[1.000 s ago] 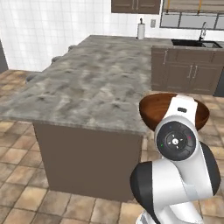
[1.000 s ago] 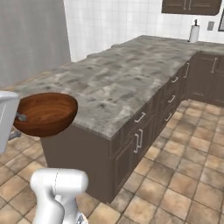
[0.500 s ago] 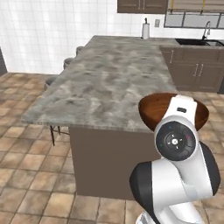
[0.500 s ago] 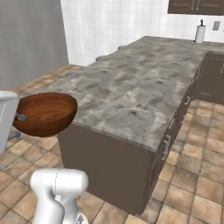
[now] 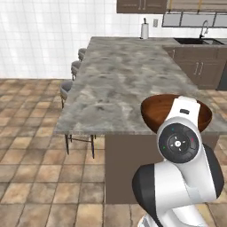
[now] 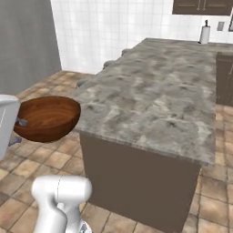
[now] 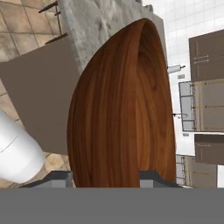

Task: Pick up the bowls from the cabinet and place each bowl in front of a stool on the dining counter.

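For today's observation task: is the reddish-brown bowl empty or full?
Empty: the reddish-brown bowl shows a bare wood-grain inside in the hand view.

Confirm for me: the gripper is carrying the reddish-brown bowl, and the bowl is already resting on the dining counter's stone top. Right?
Not quite. The gripper does hold the reddish-brown bowl, but the bowl is not resting on the dining counter. The right base view shows it held in the air off the counter's near end, above the tiled floor.
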### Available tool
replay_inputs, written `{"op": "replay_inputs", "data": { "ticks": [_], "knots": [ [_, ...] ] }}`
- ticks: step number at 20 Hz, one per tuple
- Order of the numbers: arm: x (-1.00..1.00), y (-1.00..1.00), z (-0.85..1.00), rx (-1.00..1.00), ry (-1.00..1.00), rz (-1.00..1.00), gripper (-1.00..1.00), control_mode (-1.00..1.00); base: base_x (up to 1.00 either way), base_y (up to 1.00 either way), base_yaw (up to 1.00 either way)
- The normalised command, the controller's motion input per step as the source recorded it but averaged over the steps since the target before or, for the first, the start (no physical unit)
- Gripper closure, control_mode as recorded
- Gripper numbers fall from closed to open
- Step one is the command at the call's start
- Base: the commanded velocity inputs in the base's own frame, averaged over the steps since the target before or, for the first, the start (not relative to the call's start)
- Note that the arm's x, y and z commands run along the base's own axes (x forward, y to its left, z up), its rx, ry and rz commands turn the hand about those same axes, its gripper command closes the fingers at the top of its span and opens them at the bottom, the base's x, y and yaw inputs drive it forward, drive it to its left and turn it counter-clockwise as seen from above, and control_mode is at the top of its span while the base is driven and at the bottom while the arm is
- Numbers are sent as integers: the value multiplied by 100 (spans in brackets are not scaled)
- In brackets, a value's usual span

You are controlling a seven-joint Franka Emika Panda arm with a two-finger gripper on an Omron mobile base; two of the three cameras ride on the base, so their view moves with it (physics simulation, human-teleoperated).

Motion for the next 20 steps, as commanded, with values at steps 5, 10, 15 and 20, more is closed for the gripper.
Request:
{"op": "replay_inputs", "data": {
  "ticks": [5,10,15,20],
  "knots": [
    [0,0,0,0,0,0,100,100,14,100,-26],
    [0,0,0,0,0,0,100,100,19,100,-25],
    [0,0,0,0,0,0,100,100,13,100,-25],
    [0,0,0,0,0,0,100,100,15,100,-23]
  ]
}}
